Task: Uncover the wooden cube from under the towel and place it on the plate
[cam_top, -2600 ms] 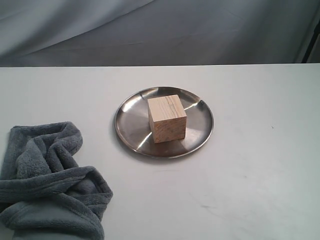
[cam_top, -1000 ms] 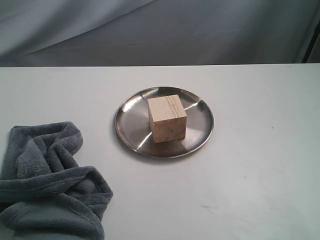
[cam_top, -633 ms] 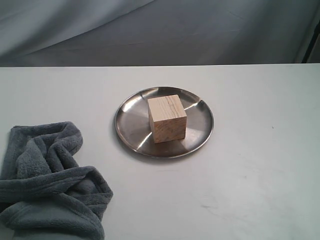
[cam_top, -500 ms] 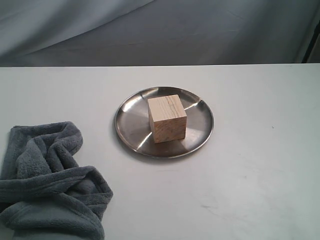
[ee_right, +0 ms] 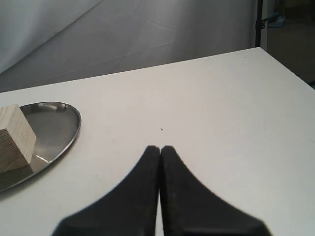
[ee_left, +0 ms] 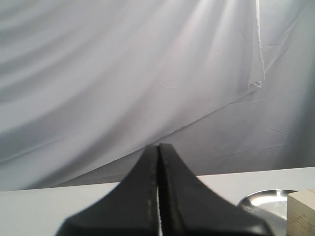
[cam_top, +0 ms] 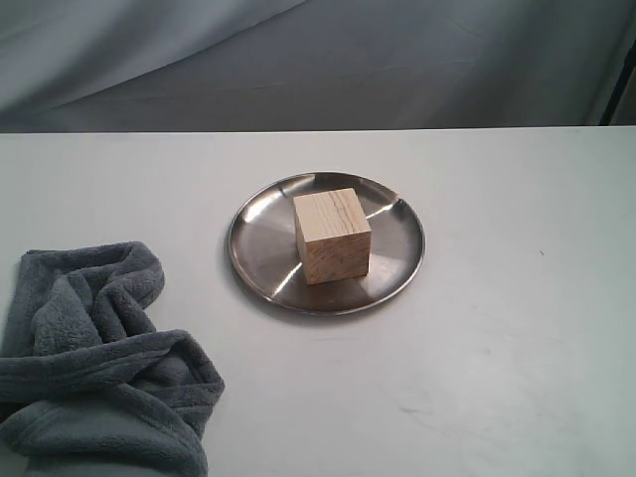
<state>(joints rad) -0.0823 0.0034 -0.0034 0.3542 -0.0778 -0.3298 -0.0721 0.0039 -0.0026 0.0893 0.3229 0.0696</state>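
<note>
The wooden cube (cam_top: 332,236) stands upright in the middle of the steel plate (cam_top: 258,248) at the table's centre. Bunched at the front left corner lies the grey towel (cam_top: 94,358), apart from the plate. Neither arm shows in the exterior view. My left gripper (ee_left: 158,147) is shut with nothing in it, held off the table; the plate's rim (ee_left: 263,199) and the cube's corner (ee_left: 301,211) show at the edge of its view. My right gripper (ee_right: 160,149) is shut and empty above bare table, with the plate (ee_right: 59,129) and cube (ee_right: 15,140) well off to its side.
The white table (cam_top: 497,348) runs wide around the plate. A grey cloth backdrop (cam_top: 318,60) hangs behind the table's far edge. A dark stand (ee_right: 259,22) rises past the table's corner in the right wrist view.
</note>
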